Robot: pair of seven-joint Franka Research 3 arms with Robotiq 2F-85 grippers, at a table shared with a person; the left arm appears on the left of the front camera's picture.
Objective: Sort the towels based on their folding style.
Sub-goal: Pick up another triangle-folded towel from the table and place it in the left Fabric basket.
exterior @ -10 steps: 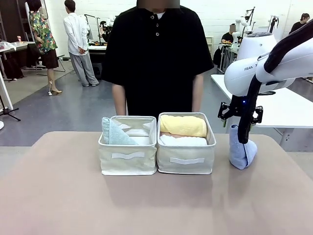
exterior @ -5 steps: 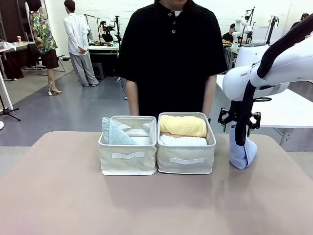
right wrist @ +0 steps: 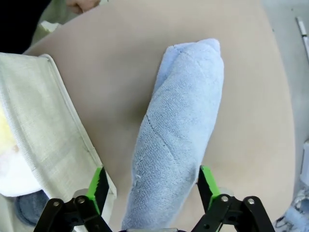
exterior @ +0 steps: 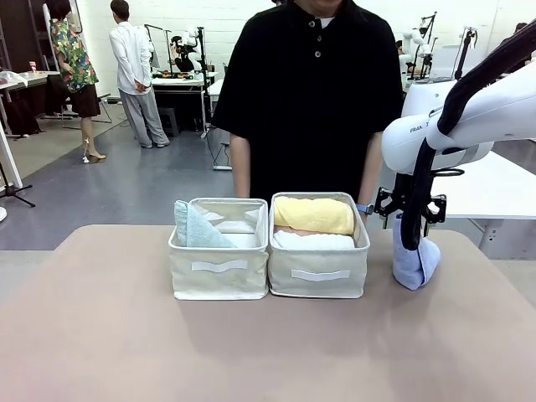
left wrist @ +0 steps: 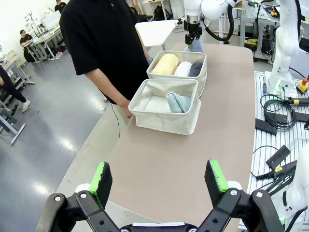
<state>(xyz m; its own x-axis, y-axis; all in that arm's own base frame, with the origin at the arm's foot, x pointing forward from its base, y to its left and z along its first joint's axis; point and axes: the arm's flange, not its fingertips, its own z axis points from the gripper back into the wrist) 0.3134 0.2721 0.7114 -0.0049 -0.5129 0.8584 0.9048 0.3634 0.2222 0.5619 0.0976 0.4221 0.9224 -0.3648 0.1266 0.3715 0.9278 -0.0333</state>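
- The light blue towel (right wrist: pixel 183 121) lies on the bench (right wrist: pixel 251 96) beside the bin (right wrist: pixel 43 111), its long axis running straight out between the right jaws.
- Those jaws straddle it, part open: one pad (right wrist: pixel 203 180) is touching, with no firm grip yet.
- Farther off, the left jaws are wide open and empty.

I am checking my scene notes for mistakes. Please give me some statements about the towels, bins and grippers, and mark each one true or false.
1. The light blue towel lies on the table, beside the right-hand bin. True.
2. The yellow towel shares the left-hand bin with the mint towel. False: the mint towel is in the left-hand bin, the yellow towel in the right-hand bin.
3. The left gripper is open and empty. True.
4. A person's hand holds the light blue towel. False: the right gripper straddles it, jaws apart.
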